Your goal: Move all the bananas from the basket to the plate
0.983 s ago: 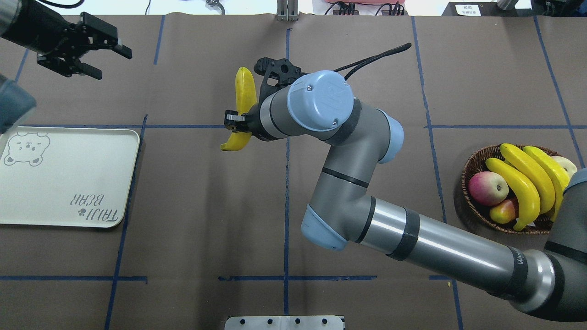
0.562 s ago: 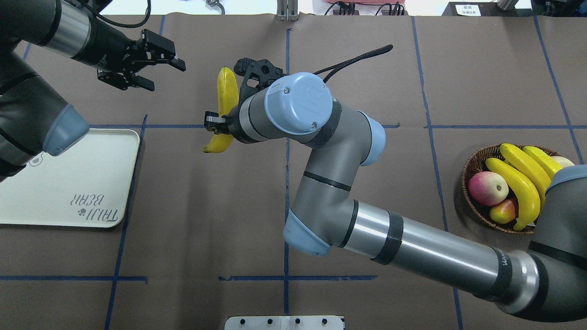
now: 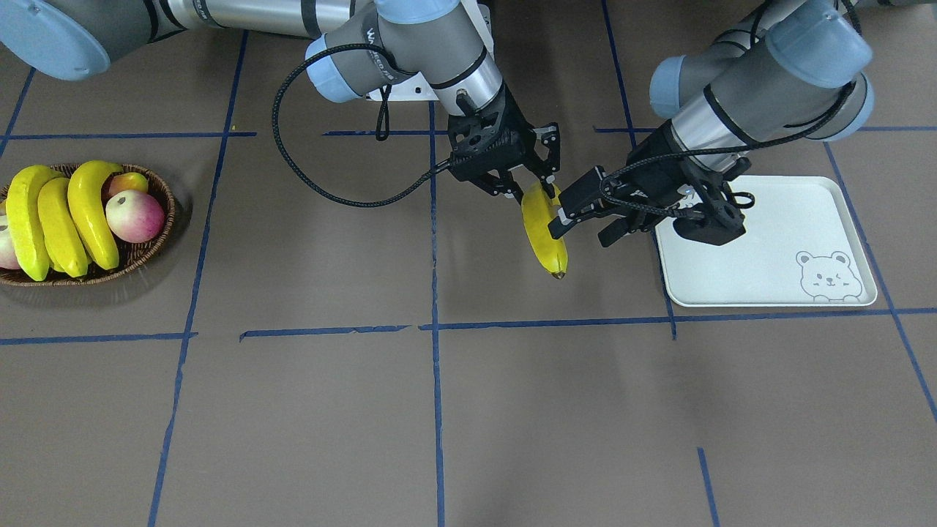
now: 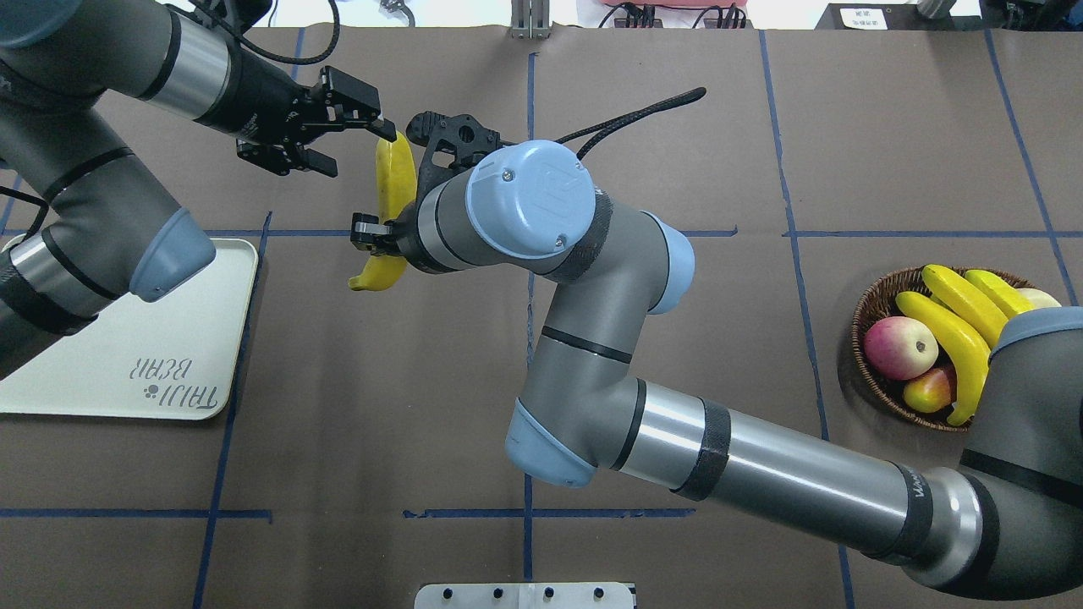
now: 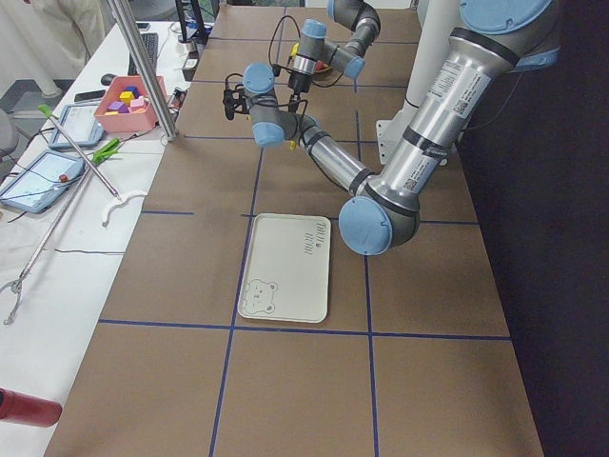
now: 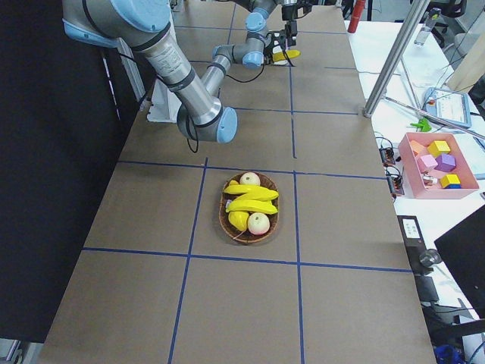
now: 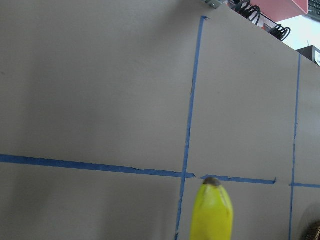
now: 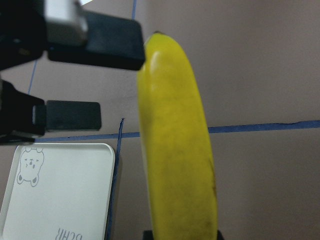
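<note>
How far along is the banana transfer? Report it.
Done: nothing; no banana lies on the plate. In hand: the right gripper holds one banana over mid-table, the open left gripper beside its tip. Left: that banana and three bananas in the basket.

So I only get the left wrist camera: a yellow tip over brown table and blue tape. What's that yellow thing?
Observer: A banana, gripped near its other end by the right gripper.
Visitor: And the arm carrying my camera?
Observer: Its left gripper is open beside that banana, not closed on it.
Visitor: Where might the banana go?
Observer: Likely the plate, just beyond that gripper, with no fruit on it.
</note>
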Robot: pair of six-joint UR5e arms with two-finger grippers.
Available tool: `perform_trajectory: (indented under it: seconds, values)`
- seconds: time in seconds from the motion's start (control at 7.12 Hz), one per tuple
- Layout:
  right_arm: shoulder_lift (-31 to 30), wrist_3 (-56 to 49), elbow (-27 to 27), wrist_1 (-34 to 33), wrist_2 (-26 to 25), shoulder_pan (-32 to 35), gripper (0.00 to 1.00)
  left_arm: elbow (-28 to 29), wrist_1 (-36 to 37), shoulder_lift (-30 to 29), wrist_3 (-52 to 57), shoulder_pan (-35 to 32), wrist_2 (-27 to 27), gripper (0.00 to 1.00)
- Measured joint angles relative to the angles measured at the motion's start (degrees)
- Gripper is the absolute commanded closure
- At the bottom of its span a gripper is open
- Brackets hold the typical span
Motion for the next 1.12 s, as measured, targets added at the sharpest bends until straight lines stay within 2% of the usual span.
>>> perform_trajectory:
  seconds: [0.28, 0.42, 0.7, 0.84, 0.98, 1.12]
  values:
    - [0.0, 0.0, 0.2, 1.5, 0.0, -0.1, 0.99, 0.1, 0.0, -0.7, -0.5, 2.3, 2.0, 0.17]
    - [0.0, 0.0, 0.2, 2.1, 0.0, -0.1, 0.99, 0.1, 0.0, -0.8, -0.5, 3.0, 2.3, 0.40]
    - [0.0, 0.0, 0.2, 2.4, 0.0, -0.1, 0.98, 0.0, 0.0, -0.8, -0.6, 3.7, 2.5, 1.00]
    - [0.0, 0.0, 0.3, 2.5, 0.0, -0.1, 0.96, -0.2, 0.0, -0.7, -0.7, 3.8, 2.5, 1.00]
    - [0.0, 0.0, 0.3, 2.5, 0.0, -0.1, 0.75, -0.4, 0.0, -0.6, -0.8, 3.8, 2.5, 1.00]
    - [-0.1, 0.0, 0.4, 2.8, 0.0, -0.2, 0.16, -0.5, 0.0, -0.4, -0.8, 3.8, 2.6, 1.00]
